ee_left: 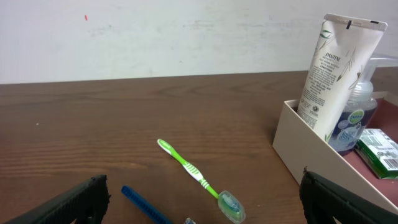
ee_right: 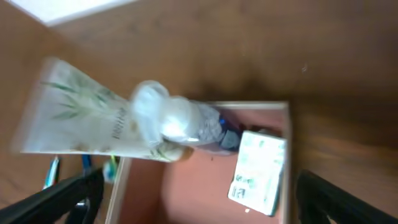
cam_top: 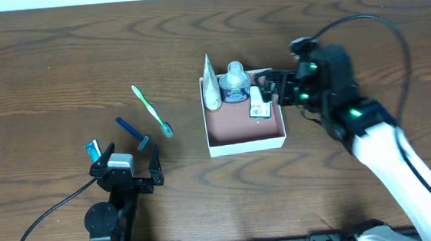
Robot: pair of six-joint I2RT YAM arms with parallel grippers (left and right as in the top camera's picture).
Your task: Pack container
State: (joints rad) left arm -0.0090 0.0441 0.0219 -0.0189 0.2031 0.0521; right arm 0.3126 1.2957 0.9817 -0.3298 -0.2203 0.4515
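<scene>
We are holding our right claw [cam_top: 276, 89] wide open and empty at the 3 o'clock wall of the container [cam_top: 247, 144], which is sitting mid-table [cam_top: 42, 72]. Our left claw [cam_top: 132, 153] is gaping empty at its 8 o'clock.

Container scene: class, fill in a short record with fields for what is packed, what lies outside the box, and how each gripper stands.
box: container, shallow, white walls, reddish-brown inside
packed: white tube and clear pump bottle standing along the far wall; green-and-white packet lying flat near the right wall
outside, to the left: green toothbrush; blue razor
left side: left gripper open, empty, close to the razor
right side: right gripper open, empty, over the container's right edge
</scene>
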